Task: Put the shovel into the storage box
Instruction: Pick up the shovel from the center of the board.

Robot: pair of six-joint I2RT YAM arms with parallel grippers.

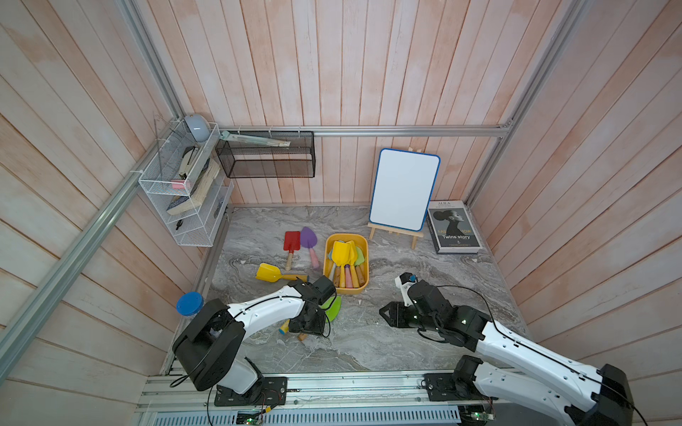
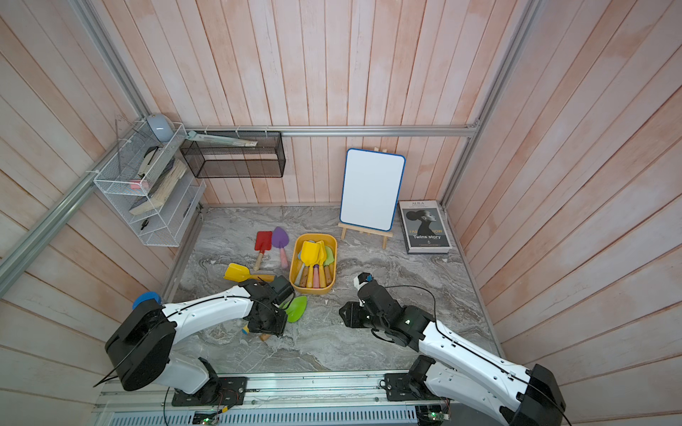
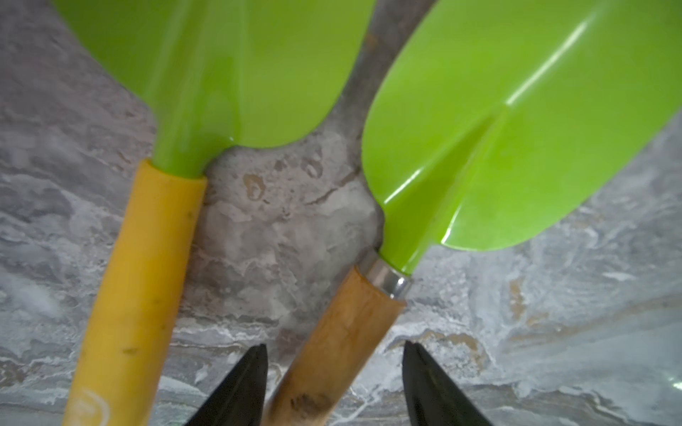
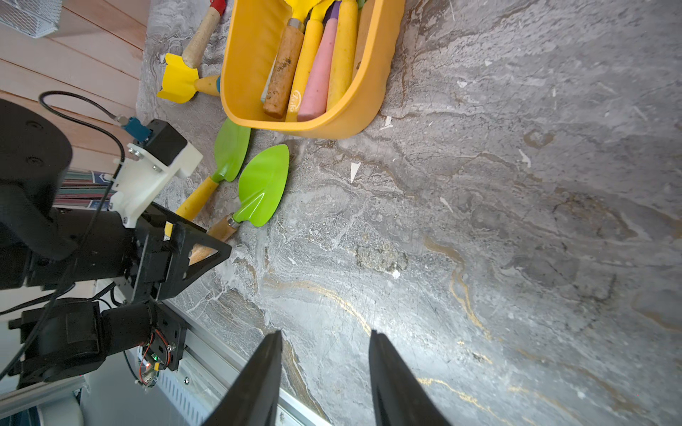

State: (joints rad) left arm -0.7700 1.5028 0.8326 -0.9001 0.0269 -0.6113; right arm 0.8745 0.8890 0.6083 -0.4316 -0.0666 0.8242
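Left gripper [image 3: 335, 350] sits over the green pointed trowel [image 4: 264, 184] lying on the marble table [image 4: 479, 221], jaws open either side of its wooden handle [image 3: 332, 332], not pinching yet. I'd guess that's because wood grips better than the shiny blade [image 3: 516, 129]. Storage box [image 1: 347, 290] sits at about the trowel's 12 o'clock in a top view, while the right gripper [image 4: 324, 335] hangs open and empty at 3 o'clock, out of the way.
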